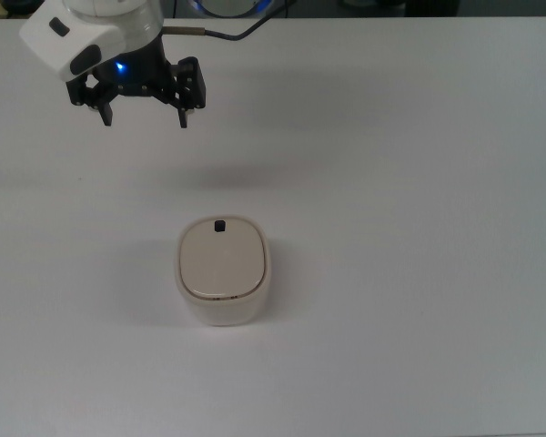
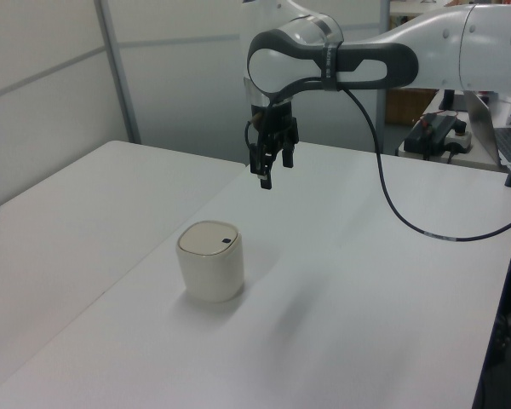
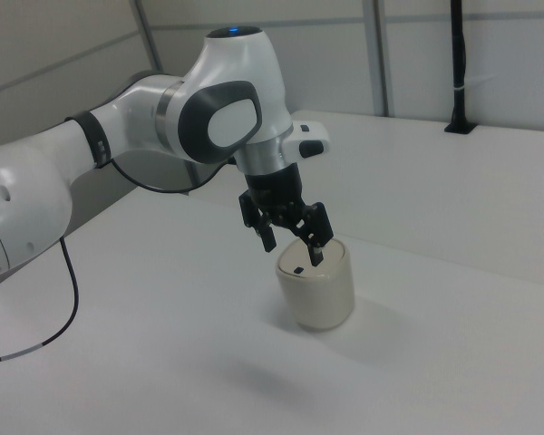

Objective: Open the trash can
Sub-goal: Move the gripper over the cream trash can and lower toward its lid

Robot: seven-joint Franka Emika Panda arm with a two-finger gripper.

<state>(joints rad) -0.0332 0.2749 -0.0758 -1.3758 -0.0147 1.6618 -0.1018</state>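
The trash can [image 1: 223,273] is a small cream bin standing upright on the white table, also seen as the trash can [image 2: 210,264] in the left view and the trash can [image 3: 325,294] in the right view. Its flat lid lies shut, with a tiny black button [image 1: 219,225] at the edge nearest the arm. My gripper [image 1: 146,118] hangs in the air toward the top view's upper left, well apart from the bin. In the left view the gripper [image 2: 265,174] points down above and behind the bin. The gripper [image 3: 291,249] is open with nothing between its fingers.
The white table [image 1: 419,228] spreads wide around the bin. A black cable [image 2: 392,204] trails from the arm over the table at the left view's right. Dark equipment [image 2: 439,132] sits beyond the table there. A black post [image 3: 458,63] stands at the right view's far edge.
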